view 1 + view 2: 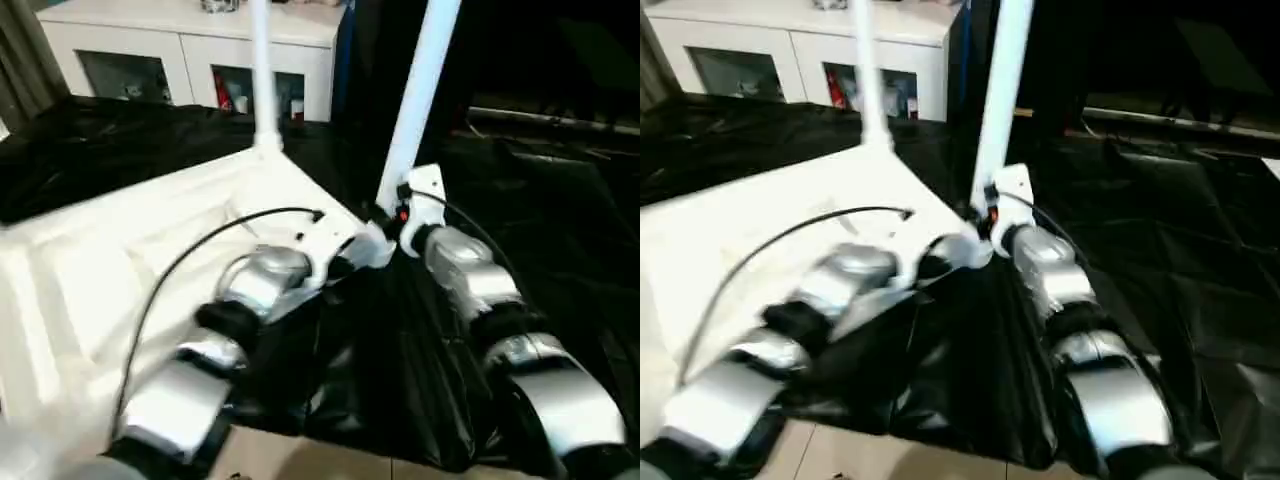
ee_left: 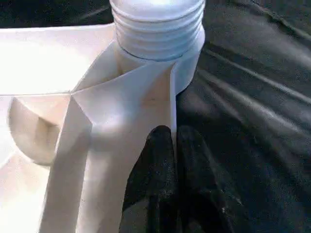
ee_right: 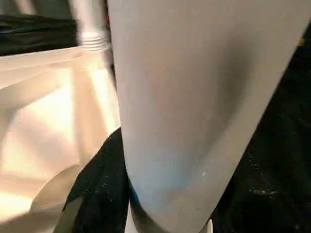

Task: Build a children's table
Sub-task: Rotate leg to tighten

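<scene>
Silver forearms fill the foreground of the head views, jointed with black bands and reaching forward over crinkled, glossy black sheeting [image 1: 560, 230] that covers the work surface. Both arms bend at the elbow and converge on one corner of the tabletop [image 1: 90, 270], a white moulded plastic slab lying underside up, with thin raised ribs and curved hollows between them.

At that corner sits a round socket [image 2: 187, 63]. The left hand [image 2: 176, 145] has its two black fingers closed on the upright white rib wall, one on each side, just below the socket. A ridged, threaded white collar sits in the socket mouth.

The right hand [image 1: 398, 222] is part-way open and clasps a long white tubular leg [image 1: 420, 90], which stands on the near corner and leans slightly to the right as it rises. In the right wrist view the smooth matte tube passes between the black fingers [image 3: 99, 184].

A second white leg [image 1: 262, 70] stands upright at the far corner, its flared base seated on the tabletop. Behind stands a white cabinet [image 1: 200, 50] with glass doors.
</scene>
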